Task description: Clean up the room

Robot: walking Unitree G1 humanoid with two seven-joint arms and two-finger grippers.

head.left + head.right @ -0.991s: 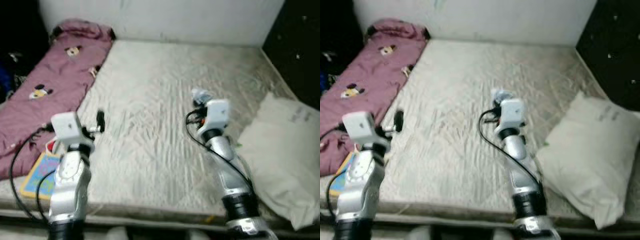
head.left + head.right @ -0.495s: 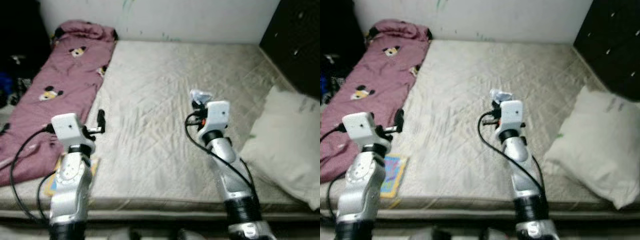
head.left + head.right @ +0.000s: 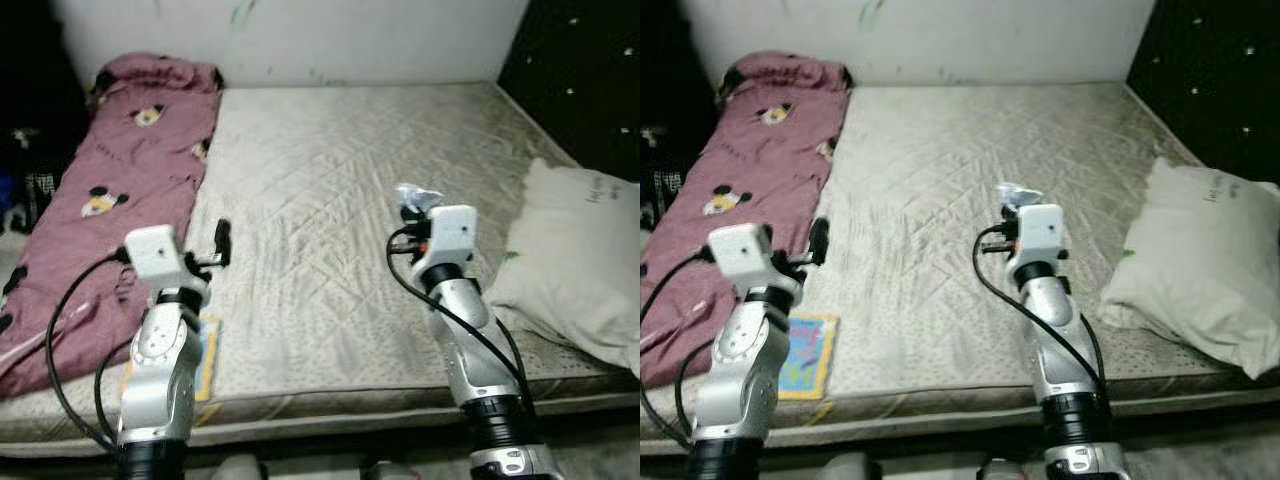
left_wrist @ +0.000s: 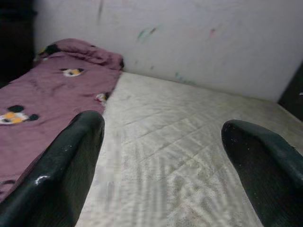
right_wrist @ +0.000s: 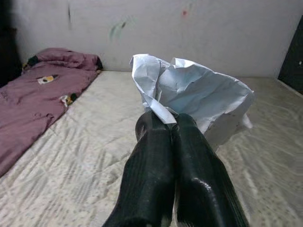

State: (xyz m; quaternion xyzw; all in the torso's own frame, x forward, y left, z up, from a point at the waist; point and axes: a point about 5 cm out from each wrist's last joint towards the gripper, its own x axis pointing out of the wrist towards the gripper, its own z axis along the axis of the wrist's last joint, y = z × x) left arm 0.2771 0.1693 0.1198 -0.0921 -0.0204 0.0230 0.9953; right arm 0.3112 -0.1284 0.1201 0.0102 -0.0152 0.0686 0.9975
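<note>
Nearest you, at about 7 o'clock in the head views, a colourful picture book (image 3: 808, 355) lies flat on the front edge of the mattress (image 3: 340, 190), partly behind your left arm. Your left gripper (image 4: 163, 156) hovers above the mattress just beyond the book, its two black fingers (image 4: 71, 161) spread wide with nothing between them.

At about 5 o'clock your right arm reaches up over the mattress. Your right gripper (image 5: 164, 124) has its fingers (image 5: 151, 165) pressed together, pinching a crumpled piece of white paper (image 5: 191, 97). The paper is held in the air above the middle of the mattress, clear of the quilted surface; from the head it shows as a small pale wad (image 3: 415, 197) just above the wrist camera housing.

At 3 o'clock a white pillow (image 3: 575, 255) rests on the right edge of the mattress, overhanging it.

From 9 towards 11 o'clock a maroon blanket (image 3: 110, 190) printed with cartoon mouse faces runs along the left side of the mattress, bunched up at its far end against the white wall (image 3: 300, 35).
</note>
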